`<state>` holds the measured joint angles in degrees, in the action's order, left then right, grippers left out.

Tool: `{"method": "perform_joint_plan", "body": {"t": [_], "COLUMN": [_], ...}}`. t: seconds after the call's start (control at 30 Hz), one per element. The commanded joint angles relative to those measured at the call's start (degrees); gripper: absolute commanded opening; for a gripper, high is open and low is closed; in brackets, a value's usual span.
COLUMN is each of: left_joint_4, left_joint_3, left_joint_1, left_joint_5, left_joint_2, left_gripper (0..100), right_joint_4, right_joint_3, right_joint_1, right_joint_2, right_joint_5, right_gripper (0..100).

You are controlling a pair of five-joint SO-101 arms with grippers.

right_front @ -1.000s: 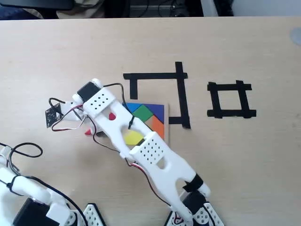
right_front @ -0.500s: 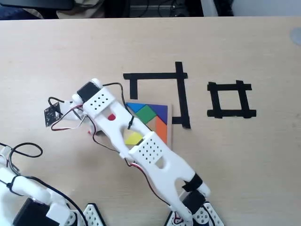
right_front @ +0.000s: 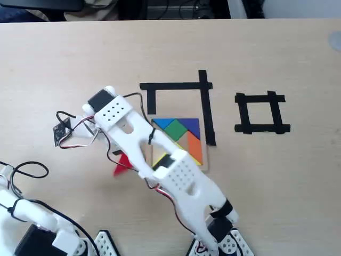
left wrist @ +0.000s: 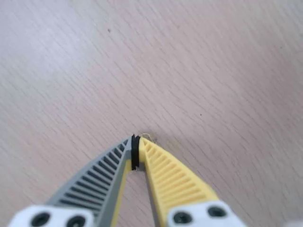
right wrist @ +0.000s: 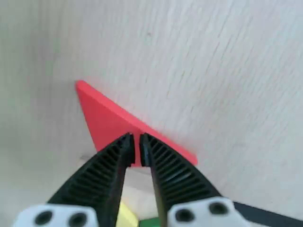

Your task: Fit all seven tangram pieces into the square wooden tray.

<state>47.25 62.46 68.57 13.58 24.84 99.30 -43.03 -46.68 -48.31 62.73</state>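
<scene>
My right end effector (right wrist: 134, 142) has its fingers pressed nearly together (only a thin slit remains), with the tips against the red triangle (right wrist: 106, 118). From above, that triangle lies on the surface (right_front: 266, 186) near the left side of the square wooden tray (right_front: 203, 154), which holds coloured pieces (right_front: 176, 129). My left end effector (left wrist: 136, 151) is closed, tips meeting over the surface.

End effectors (left wrist: 136, 152) (right wrist: 134, 143) closed; right arm (right_front: 178, 178) outstretched
</scene>
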Motion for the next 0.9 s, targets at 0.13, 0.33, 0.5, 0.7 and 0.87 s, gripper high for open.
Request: {"method": "perform_joint_plan", "body": {"t": [0.13, 0.33, 0.5, 0.7, 0.87], "left_joint_4": [-0.7, -0.7, 0.0, 13.8, 19.9], "left_joint_3": [-0.2, -0.7, -1.6, -12.3, -18.8], "left_joint_1": [-0.5, -2.4, -15.1, -20.6, -21.1], "left_joint_5": [0.4, 0.4, 0.1, -6.2, -12.8], "left_joint_2": [1.4, 1.7, 1.9, 1.6, 1.4], "left_gripper": [3, 3, 3, 3, 3], "right_joint_4": [0.3, -1.1, -7.9, -18.9, -39.8], "right_joint_3": [17.5, 26.2, 33.5, 50.4, 74.1], "right_joint_1": [1.3, 8.4, 6.2, 2.3, 0.2], "right_joint_2": [23.8, 31.5, 37.7, 50.6, 66.0], "right_joint_5": [1.8, 1.0, -13.6, -28.2, -37.0], "right_gripper": [1.1, 1.1, 1.1, 1.1, 1.1]}}
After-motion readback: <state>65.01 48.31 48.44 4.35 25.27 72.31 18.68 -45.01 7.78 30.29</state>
